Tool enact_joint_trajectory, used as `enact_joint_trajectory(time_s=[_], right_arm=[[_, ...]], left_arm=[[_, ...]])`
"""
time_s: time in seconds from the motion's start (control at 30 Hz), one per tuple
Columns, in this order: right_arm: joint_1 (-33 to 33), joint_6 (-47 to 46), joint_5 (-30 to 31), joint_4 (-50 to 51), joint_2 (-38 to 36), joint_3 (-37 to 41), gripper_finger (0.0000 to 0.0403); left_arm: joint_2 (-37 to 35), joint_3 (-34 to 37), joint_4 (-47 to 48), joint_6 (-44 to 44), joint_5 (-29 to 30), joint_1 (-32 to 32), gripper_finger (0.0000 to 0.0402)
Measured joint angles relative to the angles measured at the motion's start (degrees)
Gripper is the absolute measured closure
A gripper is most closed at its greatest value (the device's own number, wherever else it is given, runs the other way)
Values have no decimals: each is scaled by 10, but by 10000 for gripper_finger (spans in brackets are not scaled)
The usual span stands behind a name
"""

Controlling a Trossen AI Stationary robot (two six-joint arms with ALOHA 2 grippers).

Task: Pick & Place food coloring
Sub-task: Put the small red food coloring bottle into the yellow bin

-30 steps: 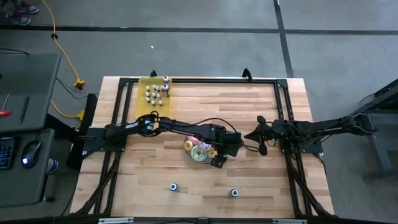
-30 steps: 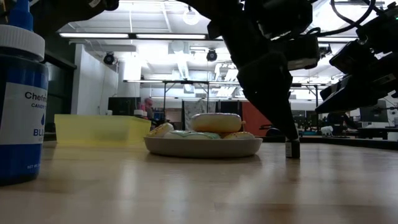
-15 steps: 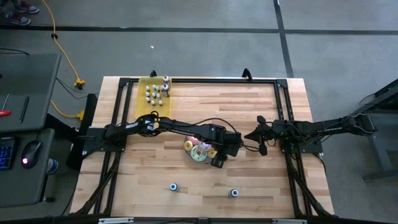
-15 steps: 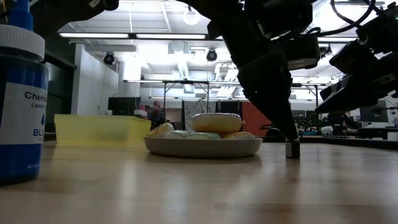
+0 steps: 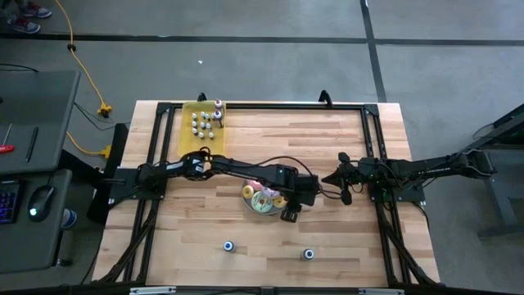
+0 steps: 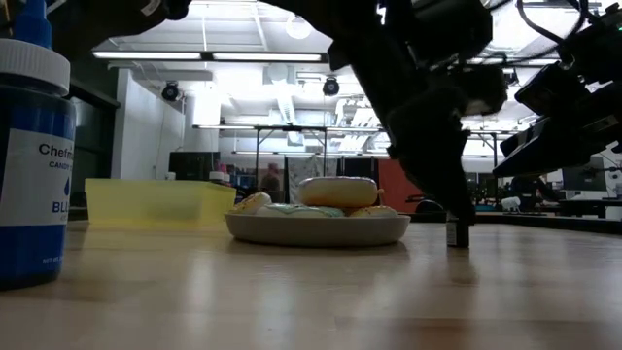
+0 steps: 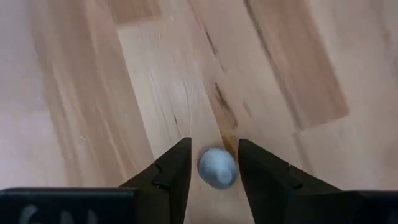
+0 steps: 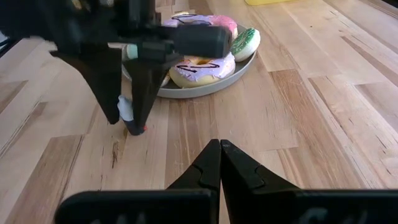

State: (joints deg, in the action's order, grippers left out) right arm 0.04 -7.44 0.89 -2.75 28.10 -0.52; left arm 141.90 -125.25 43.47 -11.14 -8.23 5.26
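A tiny pale-grey food coloring bottle (image 7: 217, 168) stands upright on the wood just right of the doughnut plate (image 5: 262, 205); it also shows in the low view (image 6: 457, 234) and the right wrist view (image 8: 126, 111). My left gripper (image 5: 289, 215) reaches across the table and points down over it, open, with one finger on each side of the cap and narrow gaps showing. Several more bottles stand in the yellow tray (image 5: 202, 123) at the far left. My right gripper (image 5: 343, 190) waits shut at the table's right, above the wood.
The plate of frosted doughnuts (image 8: 205, 59) sits right beside the left gripper. Two loose bottles (image 5: 229, 246) (image 5: 309, 254) stand near the table's near edge; one, blue-labelled, fills the low view's left (image 6: 29, 165). Bare wood lies between the plate and the tray.
My left gripper has come down a little lower over the small bottle and shifted slightly toward the table's right and near edge. The bottle has stayed where it stood.
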Motion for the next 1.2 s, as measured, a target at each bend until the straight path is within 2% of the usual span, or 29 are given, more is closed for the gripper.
enact_joint_trajectory(time_s=[0.67,1.03,1.2], right_arm=[[0,0,0,0,0,0,402],[0,0,0,0,0,0,402],[0,0,0,0,0,0,402]], left_arm=[[2,-9,17,0,-2,0,275],[2,-9,16,-1,-3,0,343],[1,-9,20,-1,-3,0,345]])
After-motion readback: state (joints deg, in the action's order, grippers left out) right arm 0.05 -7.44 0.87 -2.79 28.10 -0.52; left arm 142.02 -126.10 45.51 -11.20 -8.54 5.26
